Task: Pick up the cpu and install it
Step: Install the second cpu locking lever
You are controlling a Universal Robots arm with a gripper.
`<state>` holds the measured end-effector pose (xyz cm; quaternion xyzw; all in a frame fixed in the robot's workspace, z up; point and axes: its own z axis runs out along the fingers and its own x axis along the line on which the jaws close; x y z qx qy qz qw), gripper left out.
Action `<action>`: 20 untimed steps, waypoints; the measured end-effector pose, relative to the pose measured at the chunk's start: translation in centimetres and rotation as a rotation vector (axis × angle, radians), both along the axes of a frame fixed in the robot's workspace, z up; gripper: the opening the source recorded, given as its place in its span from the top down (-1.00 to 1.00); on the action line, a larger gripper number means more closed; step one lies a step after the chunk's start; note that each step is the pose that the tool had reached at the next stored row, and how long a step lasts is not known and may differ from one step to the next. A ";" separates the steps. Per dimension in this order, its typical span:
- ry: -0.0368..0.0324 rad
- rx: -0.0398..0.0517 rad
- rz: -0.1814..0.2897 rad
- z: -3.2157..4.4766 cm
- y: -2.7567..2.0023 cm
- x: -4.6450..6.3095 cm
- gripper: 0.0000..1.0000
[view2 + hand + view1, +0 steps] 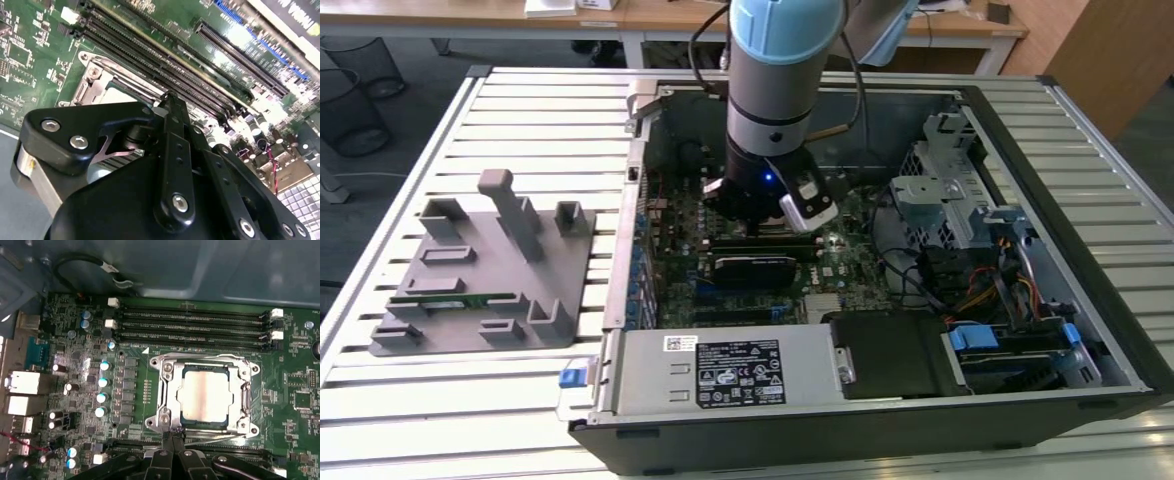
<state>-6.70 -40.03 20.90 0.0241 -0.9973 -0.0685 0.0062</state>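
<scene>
Out on the slatted table (520,400), the grey fixture (487,270) sits beside the open computer case (1107,330). Inside, the cpu (206,391) lies in its metal socket frame (162,390) on the motherboard (130,380). The gripper (171,436) hovers at the frame's edge, fingers seemingly pressed together, holding nothing.

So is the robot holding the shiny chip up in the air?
No. In the first wrist view the cpu lies flat inside the socket frame on the board, with the gripper beside it.
</scene>
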 end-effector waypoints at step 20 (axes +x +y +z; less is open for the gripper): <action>0.0003 0.0228 0.000 -0.69 -0.74 -1.4 0.79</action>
